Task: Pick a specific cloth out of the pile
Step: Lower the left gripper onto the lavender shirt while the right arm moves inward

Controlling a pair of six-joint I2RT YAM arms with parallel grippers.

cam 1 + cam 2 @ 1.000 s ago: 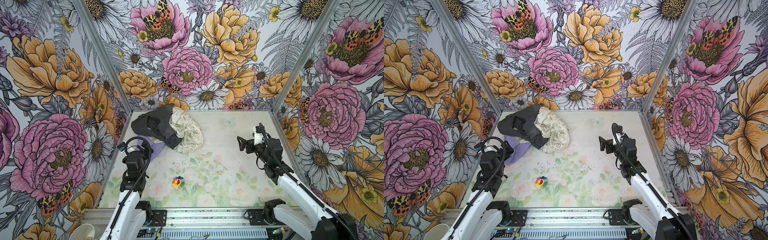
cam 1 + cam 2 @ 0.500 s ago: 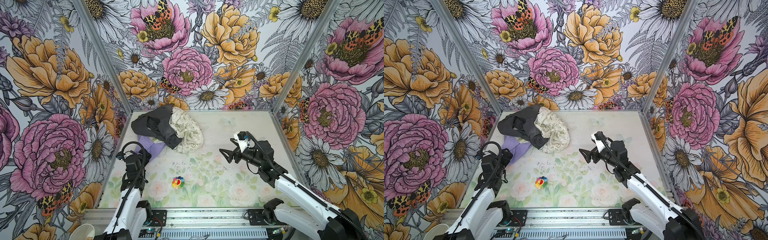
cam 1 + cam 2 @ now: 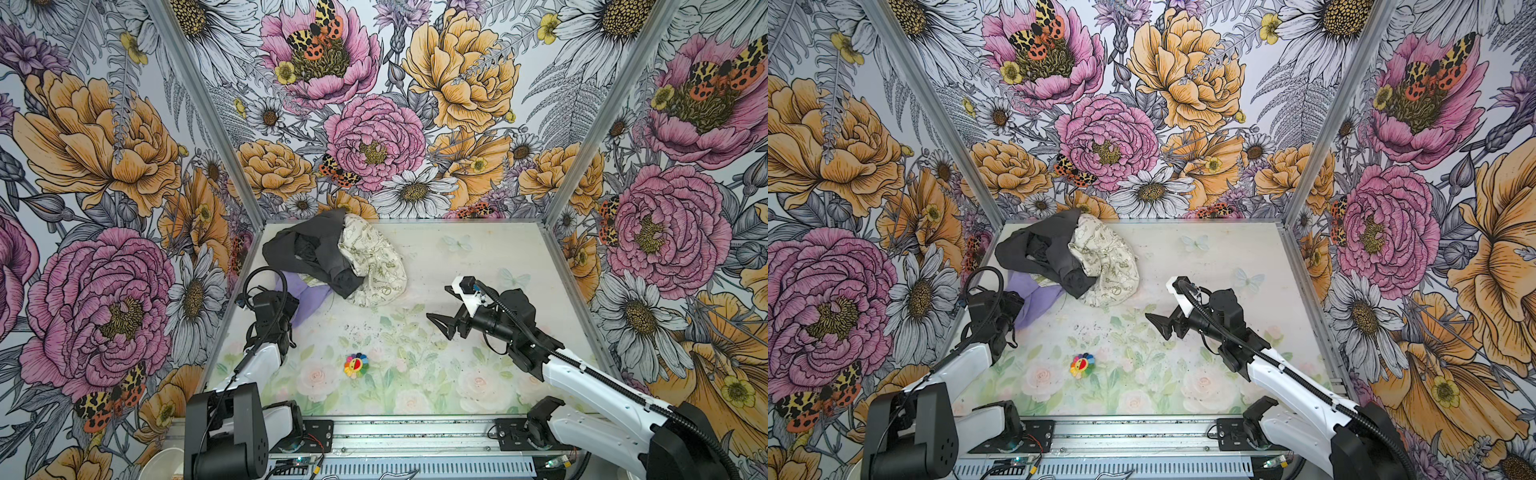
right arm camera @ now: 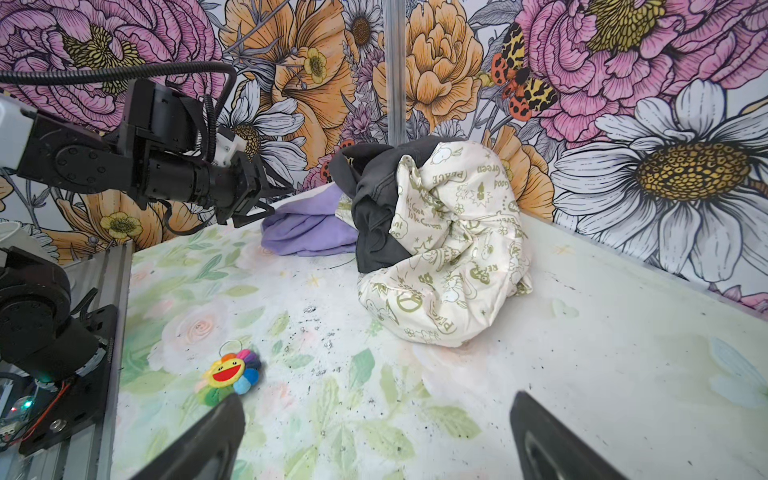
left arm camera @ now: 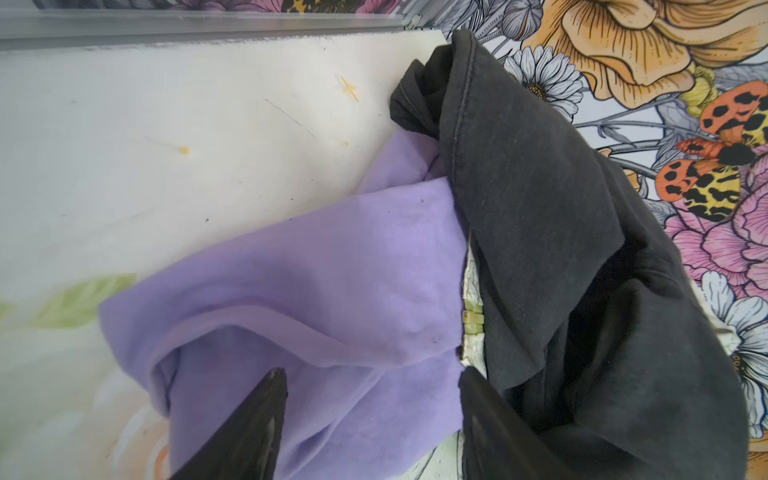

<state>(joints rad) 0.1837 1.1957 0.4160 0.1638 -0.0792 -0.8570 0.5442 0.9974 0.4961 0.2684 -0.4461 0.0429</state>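
Reaching for the purple cloth [image 5: 316, 266] sticking out beneath the pile [image 3: 332, 253]

Thin, limp and light, it should bunch easily; pinch its free fold, clear of the dark cloth [image 5: 561, 232]. Left gripper [image 5: 370, 419] straddles it, jaws parted; right gripper [image 4: 374, 436] hangs open, well apart.

Cloth: lavender cloth [image 5: 316, 270], crumpled, tucked under dark grey cloth [image 5: 561, 249]
Left gripper [image 5: 370, 399]: fingers apart, astride a lavender fold
Table [image 5: 145, 137]: pale

Cream cloth [image 4: 449, 266] print, olive lettering: "PEACE", "Green", "Good"; rest unreadable
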